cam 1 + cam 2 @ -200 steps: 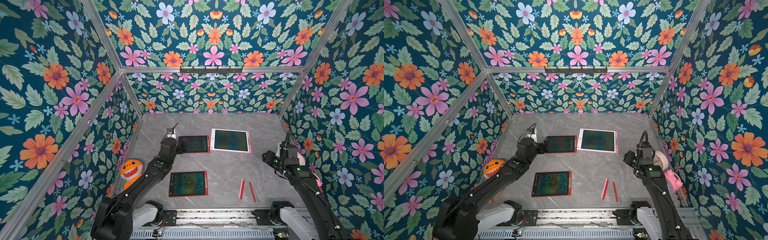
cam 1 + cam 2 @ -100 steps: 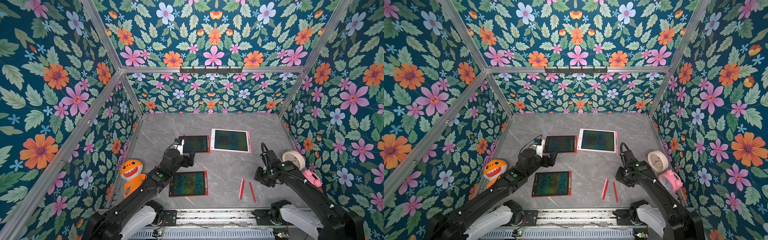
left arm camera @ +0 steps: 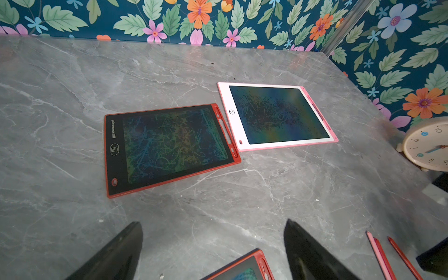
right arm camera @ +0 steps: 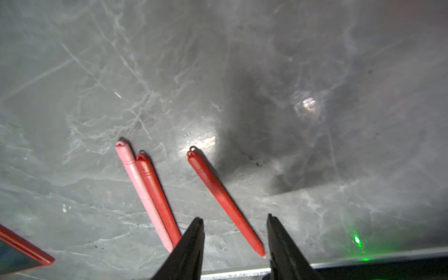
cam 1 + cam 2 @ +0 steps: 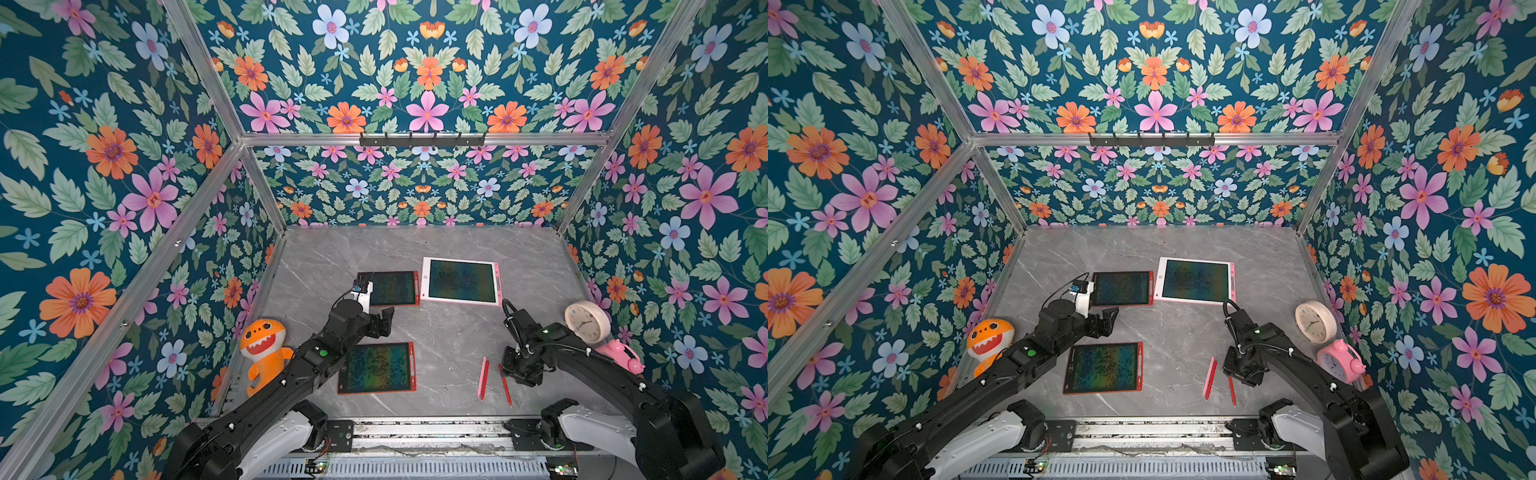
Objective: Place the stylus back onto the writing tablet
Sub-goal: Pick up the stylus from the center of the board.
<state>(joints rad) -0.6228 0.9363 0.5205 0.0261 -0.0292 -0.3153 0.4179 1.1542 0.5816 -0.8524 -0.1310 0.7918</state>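
Down low over the near right of the table with the right gripper: jaws part-way apart, empty, one to each side of the red stylus in the wrist view. Flat on the stone there, just right of a pink stylus and a paired red stylus that touch side by side. Hard to judge how far above the stone the gripper hangs.

Closing too high would mean pinching air, or clipping the top of the barrel and flicking it off. Closing off-centre would mean shoving the thin barrel sideways, into the touching pair on the left or toward the near rail. Dropping too far would mean scraping fingertips on hard stone. Gripping close to one end would mean drooping in the lift and arriving skewed.

As for the left gripper: spread wide, holding nothing, hovering between the near red tablet and the far red tablet, with the pink tablet just right of the far one.

Seemingly an empty holder along the right edge of each red tablet, so easy to carry this stylus to the wrong one, or to the pink. Narrow holders, too: letting go slightly askew would leave it on frame or screen, free to roll off. Heading left toward the near tablet also risks brushing the left arm stretched across that side.
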